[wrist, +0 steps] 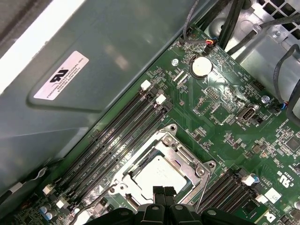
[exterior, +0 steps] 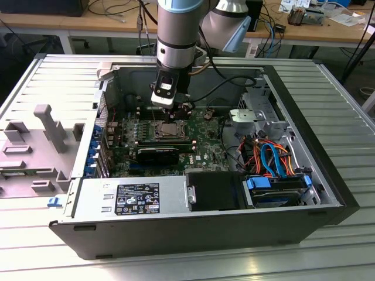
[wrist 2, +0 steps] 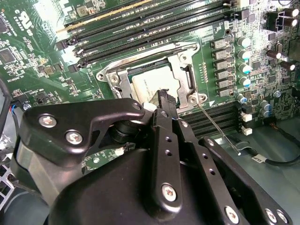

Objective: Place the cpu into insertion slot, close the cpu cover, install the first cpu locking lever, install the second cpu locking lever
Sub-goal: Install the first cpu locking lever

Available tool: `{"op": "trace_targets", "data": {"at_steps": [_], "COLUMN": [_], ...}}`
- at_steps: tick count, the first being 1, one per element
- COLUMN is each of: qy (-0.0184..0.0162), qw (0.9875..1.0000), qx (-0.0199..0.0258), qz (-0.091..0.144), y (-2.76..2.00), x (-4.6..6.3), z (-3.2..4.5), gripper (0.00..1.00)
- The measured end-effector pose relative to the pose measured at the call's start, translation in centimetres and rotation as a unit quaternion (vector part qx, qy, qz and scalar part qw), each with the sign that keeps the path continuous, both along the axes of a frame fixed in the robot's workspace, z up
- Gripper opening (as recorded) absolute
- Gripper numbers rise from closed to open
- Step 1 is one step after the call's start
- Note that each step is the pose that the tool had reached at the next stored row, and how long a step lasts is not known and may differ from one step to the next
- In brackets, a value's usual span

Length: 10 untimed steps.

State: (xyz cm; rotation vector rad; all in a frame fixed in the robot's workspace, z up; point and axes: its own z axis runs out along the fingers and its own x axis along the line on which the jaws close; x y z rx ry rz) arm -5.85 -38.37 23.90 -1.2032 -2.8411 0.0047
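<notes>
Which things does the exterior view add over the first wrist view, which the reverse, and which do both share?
Exterior view: the open case entire, its power supply, the blue-tabbed drive bay, the arm. First wrist view: a coin cell and a white label on the case wall. Both: the cpu framed by the cpu cover, the memory slots, the gripper close over it.

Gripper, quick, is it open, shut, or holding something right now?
Gripper: shut, fingertips together with nothing visible between them, close over the cpu.
</notes>
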Motion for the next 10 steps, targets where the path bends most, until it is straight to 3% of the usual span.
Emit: {"op": "trace_targets", "data": {"at_steps": [10], "qy": [0.0000], "qw": [1.0000], "qx": [0.0000], "qz": [0.004], "y": [0.00], "x": [0.00], "z": [0.00], "gripper": [0.11]}}
